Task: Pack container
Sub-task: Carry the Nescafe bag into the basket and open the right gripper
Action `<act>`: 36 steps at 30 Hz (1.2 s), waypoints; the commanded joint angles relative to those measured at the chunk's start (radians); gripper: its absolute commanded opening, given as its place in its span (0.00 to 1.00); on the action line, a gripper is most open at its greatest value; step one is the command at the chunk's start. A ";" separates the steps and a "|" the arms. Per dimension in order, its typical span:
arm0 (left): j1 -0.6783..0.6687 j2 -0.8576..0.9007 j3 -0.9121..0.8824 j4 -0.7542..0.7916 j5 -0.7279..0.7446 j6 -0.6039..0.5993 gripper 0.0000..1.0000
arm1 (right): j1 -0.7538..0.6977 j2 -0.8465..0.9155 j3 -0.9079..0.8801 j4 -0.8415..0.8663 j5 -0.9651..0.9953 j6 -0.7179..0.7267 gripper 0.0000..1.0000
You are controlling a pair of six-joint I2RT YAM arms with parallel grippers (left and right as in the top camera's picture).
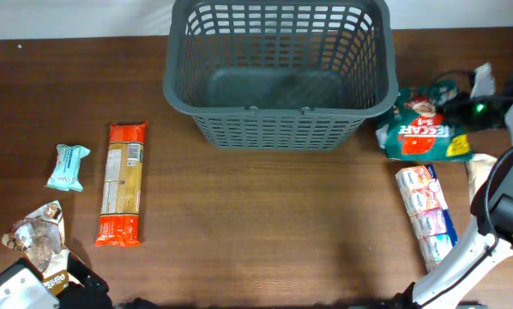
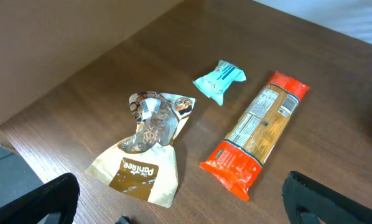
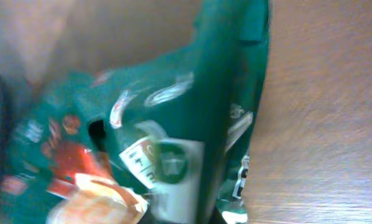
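The dark grey lattice basket [image 1: 278, 73] stands at the back middle of the table, with nothing visible inside. My right gripper [image 1: 473, 107] is just right of it, shut on the edge of a green coffee packet [image 1: 424, 129]. That packet fills the blurred right wrist view [image 3: 173, 124] and hides the fingers. My left gripper [image 2: 186, 214] is open and empty at the front left corner [image 1: 33, 292], just in front of a beige and brown pouch [image 2: 145, 155].
An orange pasta packet [image 1: 123, 184] and a light blue packet [image 1: 68, 166] lie left of the basket, also in the left wrist view [image 2: 257, 134] [image 2: 218, 81]. The pouch [image 1: 40, 240] lies front left. A white, pink and blue packet [image 1: 426, 210] lies at the right.
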 commanded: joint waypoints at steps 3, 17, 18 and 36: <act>0.003 -0.011 -0.008 0.000 0.000 0.016 0.99 | 0.005 -0.178 0.394 -0.140 -0.007 0.010 0.04; 0.003 -0.011 -0.008 -0.001 0.031 0.016 0.99 | 0.469 -0.208 1.151 -0.122 -0.028 0.181 0.04; 0.003 -0.011 -0.008 -0.001 0.039 0.016 0.99 | 0.501 -0.206 1.146 -0.136 -0.028 0.181 0.04; 0.003 -0.011 -0.008 -0.003 0.067 0.017 0.99 | 0.755 -0.161 0.623 -0.435 -0.020 -0.086 0.03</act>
